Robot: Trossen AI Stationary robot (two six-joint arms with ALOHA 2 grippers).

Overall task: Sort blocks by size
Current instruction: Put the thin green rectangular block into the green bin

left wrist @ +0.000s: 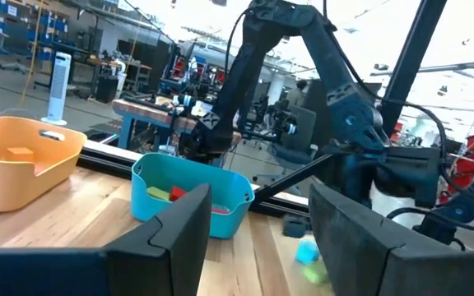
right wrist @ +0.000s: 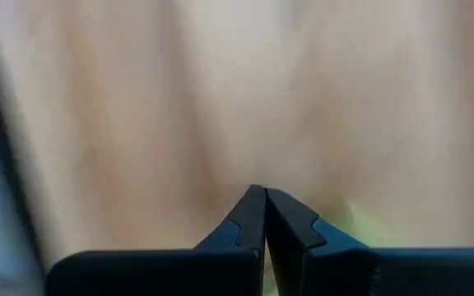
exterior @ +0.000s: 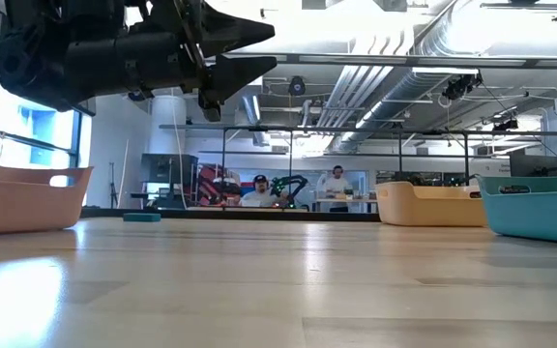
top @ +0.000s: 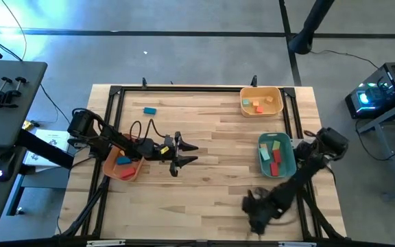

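Note:
My left gripper (top: 194,153) (left wrist: 257,222) hangs open and level above the table's middle left, with nothing between its fingers. My right gripper (top: 256,209) (right wrist: 263,193) points steeply down over bare wood near the table's near edge, its fingertips shut together. A light blue block (left wrist: 307,251) and a green block (left wrist: 315,271) lie on the table by the right arm. A green blur (right wrist: 352,218) shows beside one right finger. One teal block (top: 149,110) (exterior: 143,217) lies flat at the far left. My right gripper has nothing between its shut fingertips. Whether the outer side of one finger touches the green block (right wrist: 352,218) I cannot tell.
A salmon bin (top: 112,168) under the left arm holds a blue and a red block. A yellow-orange bin (top: 278,103) at the far right and a teal bin (top: 290,161) at the right each hold several blocks. A black frame (top: 184,89) runs along the table's edges.

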